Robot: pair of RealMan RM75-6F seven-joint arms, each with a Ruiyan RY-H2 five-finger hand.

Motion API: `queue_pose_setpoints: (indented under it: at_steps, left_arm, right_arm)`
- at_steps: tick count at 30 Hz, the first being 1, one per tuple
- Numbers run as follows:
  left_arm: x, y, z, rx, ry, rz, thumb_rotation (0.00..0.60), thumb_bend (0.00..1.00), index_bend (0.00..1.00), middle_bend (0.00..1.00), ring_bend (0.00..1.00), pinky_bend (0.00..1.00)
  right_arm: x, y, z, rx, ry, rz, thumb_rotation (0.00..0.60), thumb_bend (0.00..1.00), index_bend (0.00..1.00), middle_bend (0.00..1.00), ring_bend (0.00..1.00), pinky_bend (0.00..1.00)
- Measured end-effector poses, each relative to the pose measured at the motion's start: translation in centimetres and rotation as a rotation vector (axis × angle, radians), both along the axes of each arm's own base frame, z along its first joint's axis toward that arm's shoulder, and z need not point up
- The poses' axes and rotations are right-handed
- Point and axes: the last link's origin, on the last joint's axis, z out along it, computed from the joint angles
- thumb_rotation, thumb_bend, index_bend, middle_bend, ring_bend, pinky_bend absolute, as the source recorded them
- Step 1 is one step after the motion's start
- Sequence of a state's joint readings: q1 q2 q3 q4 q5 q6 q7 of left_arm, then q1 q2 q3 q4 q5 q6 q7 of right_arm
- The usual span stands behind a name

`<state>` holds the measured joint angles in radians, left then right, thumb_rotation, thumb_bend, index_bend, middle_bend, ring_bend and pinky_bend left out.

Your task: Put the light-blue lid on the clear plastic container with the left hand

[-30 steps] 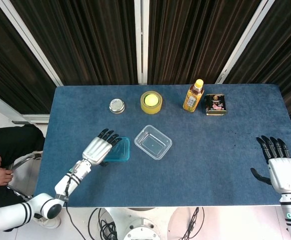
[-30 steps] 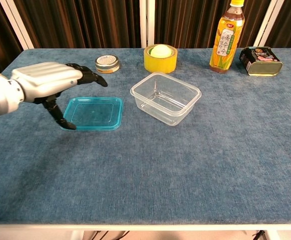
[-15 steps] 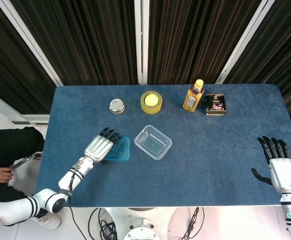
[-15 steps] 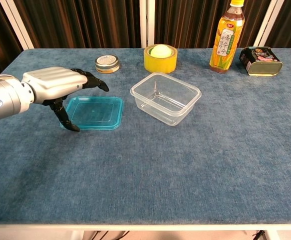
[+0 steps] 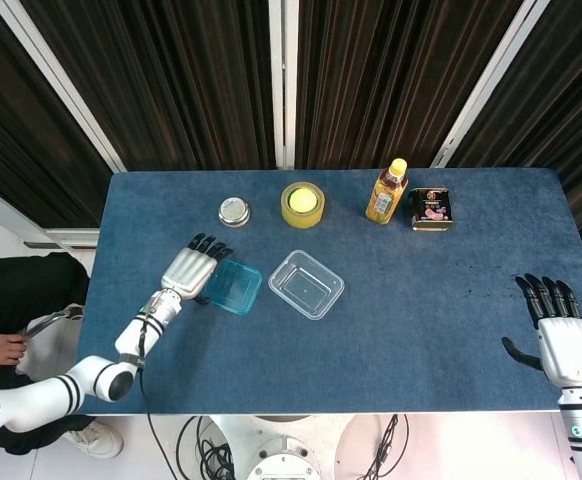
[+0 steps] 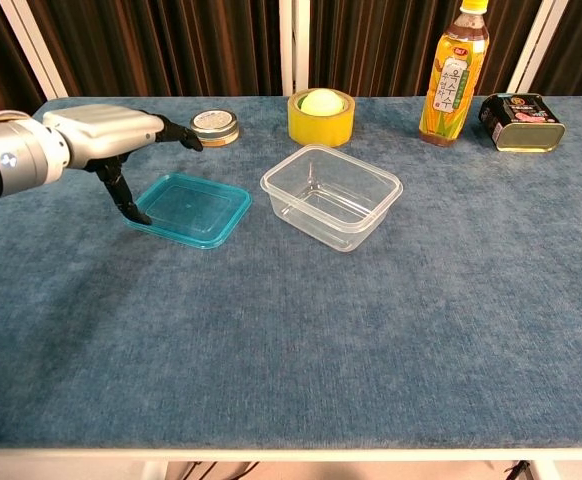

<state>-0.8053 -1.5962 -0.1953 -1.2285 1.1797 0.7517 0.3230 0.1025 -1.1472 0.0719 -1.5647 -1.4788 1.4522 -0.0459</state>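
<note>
The table [image 6: 301, 340] is covered in blue cloth, and both task things lie on its left-centre part. The container [image 6: 331, 195] sits open side up, its long axis running roughly left to right in the chest view with a slight skew. The lid [image 6: 189, 208] is just left of it, near but not touching, and is turned a little out of line with the container, so a small rotation is judged necessary before it can be seated.

The left hand [image 6: 106, 135] is at the lid's far-left end. Its thumb reaches down to the lid's left edge and its fingers [image 6: 176, 133] are spread above the lid; the lid looks flat on the cloth in the chest view and the hand is spread open, so a pinch at that edge is judged unlikely, and firm contact cannot be confirmed. The lid therefore lies to the right of the thumb, and the container further right along the same line.

The right hand [image 5: 561, 335] is well apart at the table's right edge, with fingers extended and nothing held.
</note>
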Motion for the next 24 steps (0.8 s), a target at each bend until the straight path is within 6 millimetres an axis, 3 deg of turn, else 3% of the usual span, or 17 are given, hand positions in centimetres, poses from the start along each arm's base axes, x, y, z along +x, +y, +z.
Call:
queue_pose_setpoints:
  at_steps: [5, 10, 24]
  left_arm:
    - [0.9, 0.1, 0.1, -0.064, 0.004, 0.009, 0.6, 0.02, 0.12, 0.07, 0.0, 0.04]
    - [1.7, 0.5, 0.0, -0.102, 0.024, 0.045, 0.6, 0.02, 0.0, 0.01, 0.0, 0.04]
    - [4.1, 0.7, -1.2, -0.158, 0.188, 0.16, 0.6, 0.02, 0.03, 0.0, 0.0, 0.03]
  right_arm:
    - [-0.2, 0.1, 0.0, 0.0, -0.002, -0.007, 0.6, 0.14, 0.0, 0.06, 0.0, 0.01]
    - [-0.2, 0.1, -0.1, 0.003, -0.004, -0.003, 0.6, 0.14, 0.0, 0.06, 0.0, 0.01]
    - [-1.1, 0.1, -0.2, 0.004, -0.017, -0.024, 0.6, 0.14, 0.0, 0.06, 0.0, 0.01]
